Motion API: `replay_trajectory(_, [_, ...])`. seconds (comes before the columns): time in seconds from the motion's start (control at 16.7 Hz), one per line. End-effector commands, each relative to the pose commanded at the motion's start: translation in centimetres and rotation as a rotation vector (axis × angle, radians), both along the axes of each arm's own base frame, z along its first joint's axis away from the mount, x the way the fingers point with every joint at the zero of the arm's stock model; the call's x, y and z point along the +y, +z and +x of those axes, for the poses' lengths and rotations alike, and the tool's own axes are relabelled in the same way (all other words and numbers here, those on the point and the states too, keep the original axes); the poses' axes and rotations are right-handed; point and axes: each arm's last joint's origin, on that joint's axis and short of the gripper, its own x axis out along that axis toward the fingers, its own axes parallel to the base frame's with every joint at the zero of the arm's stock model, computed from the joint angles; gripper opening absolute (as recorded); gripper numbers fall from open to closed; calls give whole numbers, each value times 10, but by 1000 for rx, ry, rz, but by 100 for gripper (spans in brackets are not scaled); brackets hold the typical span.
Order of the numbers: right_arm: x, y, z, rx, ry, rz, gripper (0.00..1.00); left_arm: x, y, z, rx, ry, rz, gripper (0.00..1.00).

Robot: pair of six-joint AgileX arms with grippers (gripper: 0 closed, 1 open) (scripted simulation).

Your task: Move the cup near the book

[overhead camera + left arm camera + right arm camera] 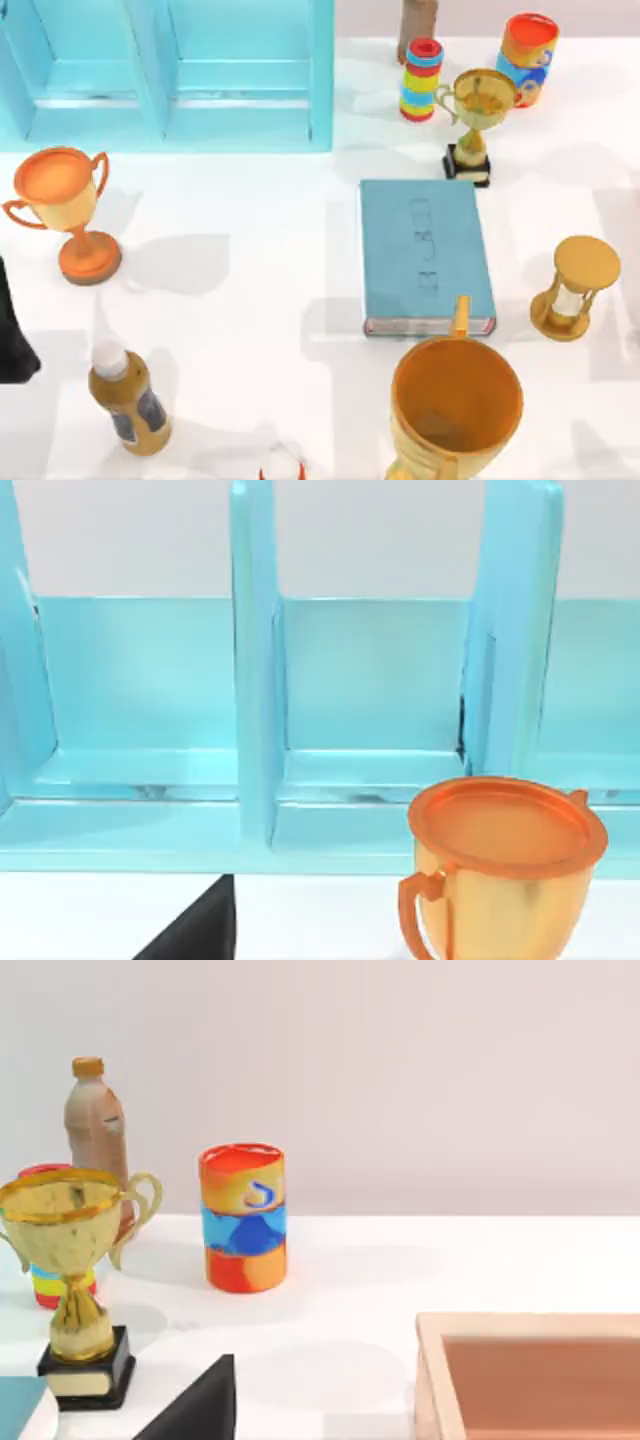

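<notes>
At the near edge an orange mug [455,405] stands upright, its handle just short of the book [425,255]. The book lies flat right of centre on the worktop [260,300]. A white-capped bottle [128,400] stands near left. The left arm [12,335] sits at the left edge. A dark wedge of the left tool [195,930] faces an orange trophy [62,210] and a teal shelf [240,100] – open or closed, I cannot tell. An hourglass [575,287] stands right of the book, and a gold trophy [478,120] just behind it. The right tool [195,1405] is likewise a dark wedge – state unclear – beside a wooden tray [520,1325]. Farther off stand a painted can [243,1217] and a brown bottle [95,1130].
</notes>
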Motion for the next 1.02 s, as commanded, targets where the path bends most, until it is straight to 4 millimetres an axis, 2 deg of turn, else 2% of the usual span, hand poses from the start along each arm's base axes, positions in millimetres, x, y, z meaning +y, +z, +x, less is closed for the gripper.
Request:
replay_trajectory(0.24, [0,0,0,0,0,0,100,1,2,0,27,11,30,100])
replay_trajectory(0.42, [0,0,0,0,0,0,100,6,10,2,134,47,151,100])
replay_trajectory(0.72, [0,0,0,0,0,0,100,22,33,9,457,57,521,100])
replay_trajectory(1.02, [0,0,0,0,0,0,100,47,57,24,854,-145,933,100])
